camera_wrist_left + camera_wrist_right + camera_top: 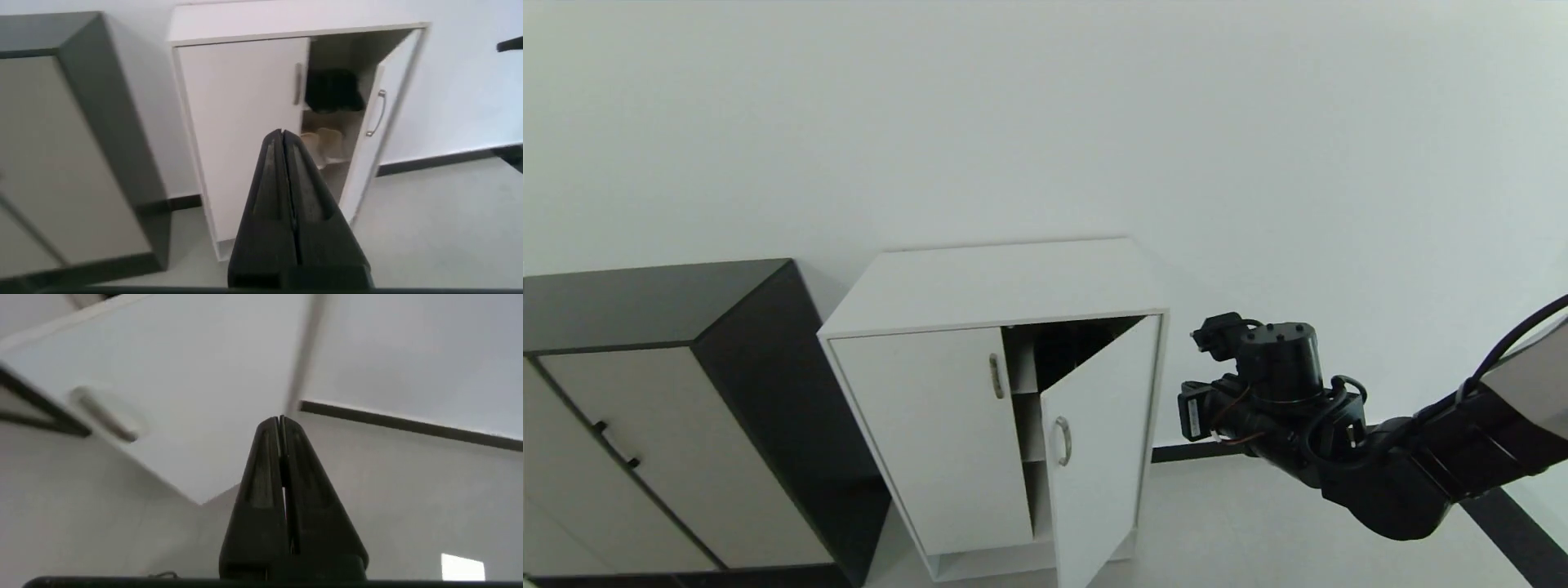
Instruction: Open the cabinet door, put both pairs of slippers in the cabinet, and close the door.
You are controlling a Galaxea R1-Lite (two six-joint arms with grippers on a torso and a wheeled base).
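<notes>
Against the far white wall [1045, 122] stands the white two-door cabinet [980, 286], set on the grey floor [1241, 523].
- Its left door [931, 433] is shut. Its right door [1103, 425] stands ajar, swung out toward the near side, with a dark gap between the two.
- Each door carries a curved metal handle [1063, 441] near the meeting edges.
- Through the gap, the black slippers [333, 90] lie on an upper shelf and the beige slippers [327, 145] on the shelf just below. Their exact pairing is too dim to tell.
- The right gripper [280, 422] has its fingers pressed together, holding nothing. It points at the outer face of the right door, near that door's hinge edge.
- The right arm [1339, 441] reaches in from the right and ends just right of the cabinet, apart from it, level with its upper half.
- The left gripper [282, 135] also has its fingers pressed flat together with nothing between them. It sits on the near side, well apart from the cabinet, pointing toward the gap.
- Left of the white cabinet, just beside it, stands a black cabinet with pale doors [645, 302].
- A dark baseboard strip [409, 425] runs along the foot of the wall.
</notes>
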